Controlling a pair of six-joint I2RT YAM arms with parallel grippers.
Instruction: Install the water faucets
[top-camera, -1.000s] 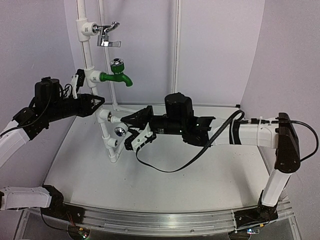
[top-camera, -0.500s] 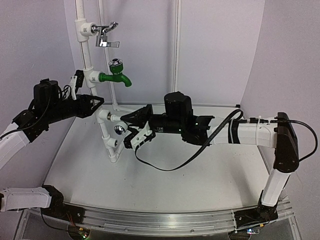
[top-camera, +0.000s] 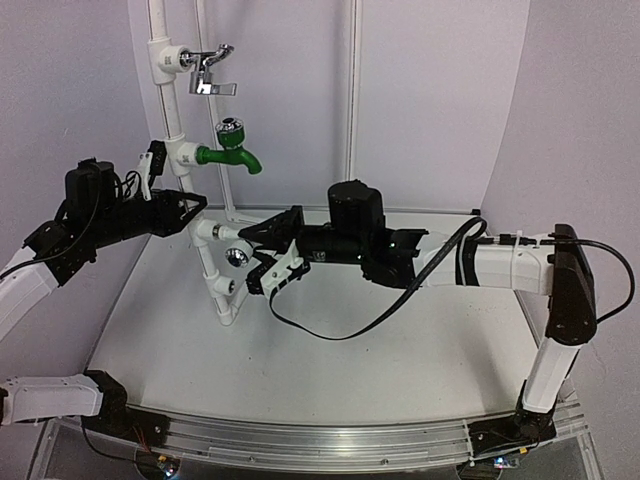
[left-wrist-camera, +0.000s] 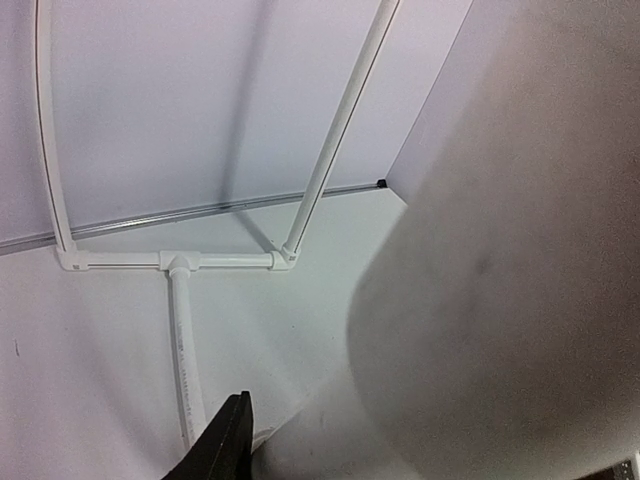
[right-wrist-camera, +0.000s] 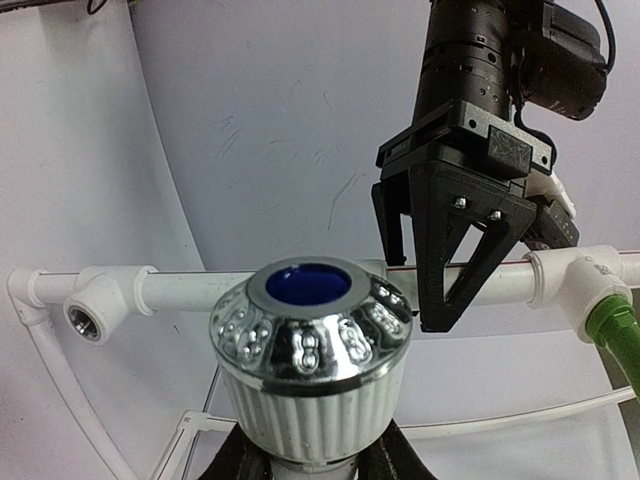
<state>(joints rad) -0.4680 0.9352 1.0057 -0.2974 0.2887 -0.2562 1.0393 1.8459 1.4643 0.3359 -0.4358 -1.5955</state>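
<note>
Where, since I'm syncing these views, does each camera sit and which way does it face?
Top external: above and behind the bases, looking down on table and pipe stand; both arms show.
Left wrist: on the left arm, facing the stand's foot and back wall; one dark finger shows.
Right wrist: faces the stand past its held water faucet; fingertips at bottom.
Shared: top and right wrist both show the left gripper on the stand.

A white pipe (top-camera: 173, 110) stands at the back left of the table (top-camera: 400, 360). High on it sits an all-chrome lever tap (top-camera: 208, 70), and below that a green tap (top-camera: 228, 156) with a chrome cap. Near the pipe's foot, a tee socket (top-camera: 228, 288) is open.
</note>
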